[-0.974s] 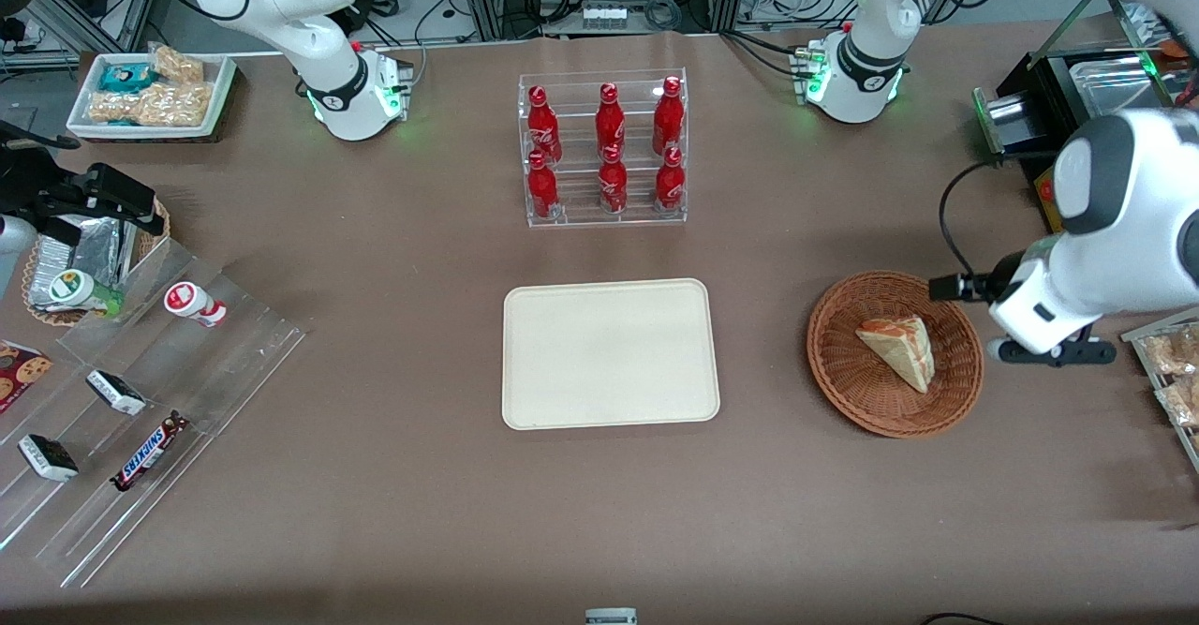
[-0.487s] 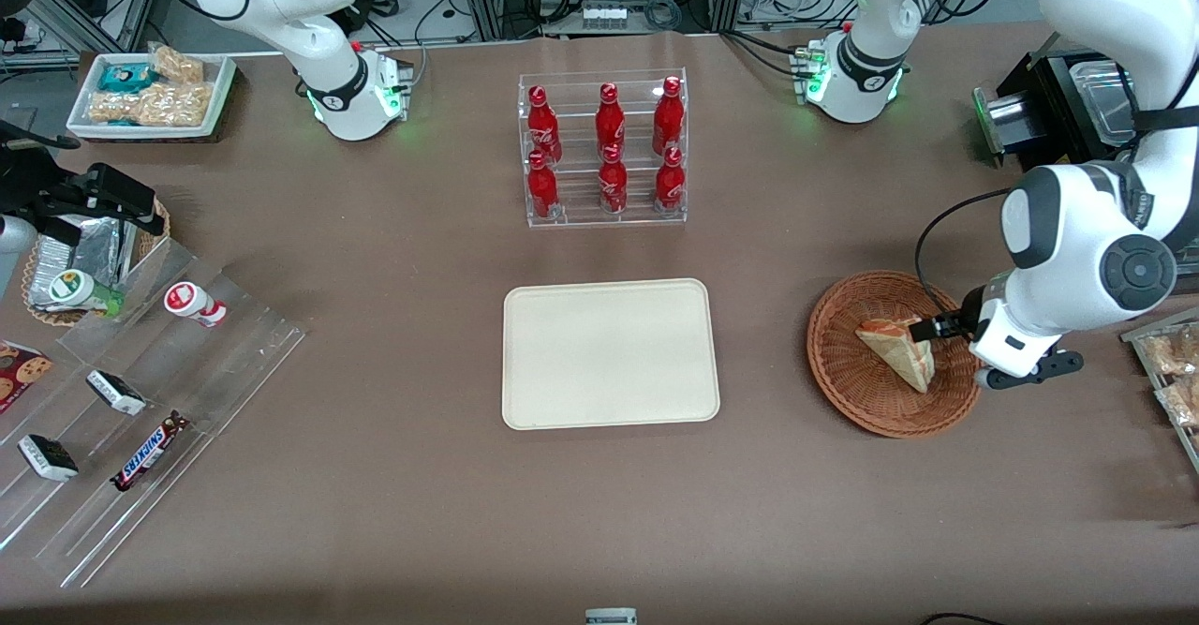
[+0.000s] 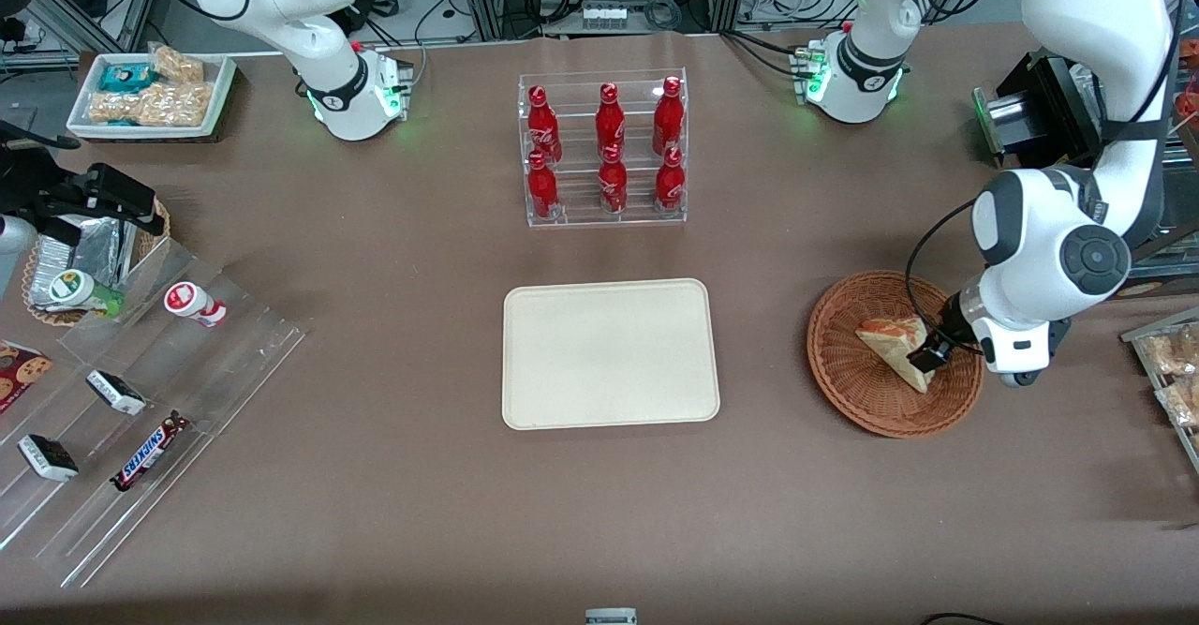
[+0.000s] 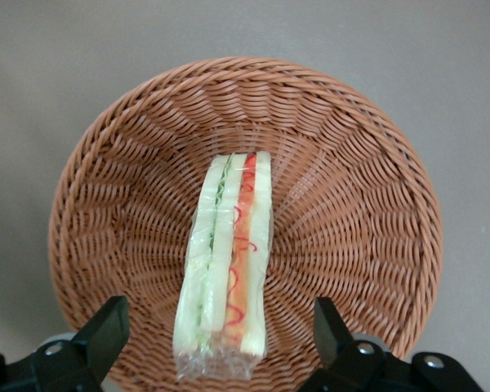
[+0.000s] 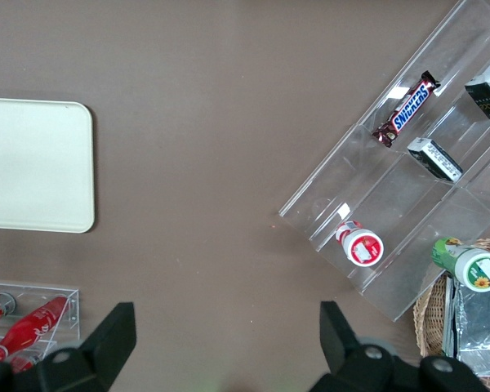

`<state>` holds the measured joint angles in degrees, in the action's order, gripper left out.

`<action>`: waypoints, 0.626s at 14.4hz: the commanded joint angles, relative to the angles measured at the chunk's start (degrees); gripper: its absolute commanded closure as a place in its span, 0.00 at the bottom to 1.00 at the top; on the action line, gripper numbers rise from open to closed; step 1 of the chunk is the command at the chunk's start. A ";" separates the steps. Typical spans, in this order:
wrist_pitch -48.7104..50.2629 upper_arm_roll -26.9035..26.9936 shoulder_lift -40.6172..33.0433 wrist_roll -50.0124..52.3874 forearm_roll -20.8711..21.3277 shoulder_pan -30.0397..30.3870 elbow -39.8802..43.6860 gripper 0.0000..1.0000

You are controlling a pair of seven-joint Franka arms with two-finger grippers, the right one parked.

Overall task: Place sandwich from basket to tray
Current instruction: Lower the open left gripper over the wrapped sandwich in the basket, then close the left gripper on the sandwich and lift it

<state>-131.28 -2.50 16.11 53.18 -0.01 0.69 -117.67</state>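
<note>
Now lowered over the basket (image 3: 895, 353), the spread pincer (image 4: 220, 343) straddles the sandwich (image 4: 227, 263).

The end effector (image 3: 927, 355) and its arm hide part of the sandwich (image 3: 890, 342) and basket (image 3: 857, 381).

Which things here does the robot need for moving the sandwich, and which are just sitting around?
Needed for the job:
- sandwich, lying in the basket
- tray, bare, beside the basket
- gripper, jaws open, over the sandwich

Just sitting around:
- cola bottles in a clear rack
- Snickers bar
- snack bin
</note>
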 commanded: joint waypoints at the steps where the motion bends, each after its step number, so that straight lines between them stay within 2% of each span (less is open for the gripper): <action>1: -5.64 -0.05 -1.61 3.86 -0.87 -0.08 -5.45 0.00; 4: -10.13 -0.13 -0.56 5.78 -2.09 -0.25 -7.57 0.01; 5: -10.57 -0.22 -0.03 6.57 -2.28 -0.51 -7.40 0.14; 6: -10.58 -0.22 0.06 8.41 -2.28 -0.60 -7.14 0.38; 7: -10.58 -0.31 0.06 9.56 -2.28 -0.60 -6.96 0.73; 8: -10.49 -0.31 -0.02 9.57 -2.28 -0.60 -6.87 0.90; 9: -10.14 -0.31 -0.03 9.48 -2.28 -0.60 -6.43 0.94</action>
<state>-140.99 -2.76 16.42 61.45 -1.53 0.34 -124.42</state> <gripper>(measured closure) 0.361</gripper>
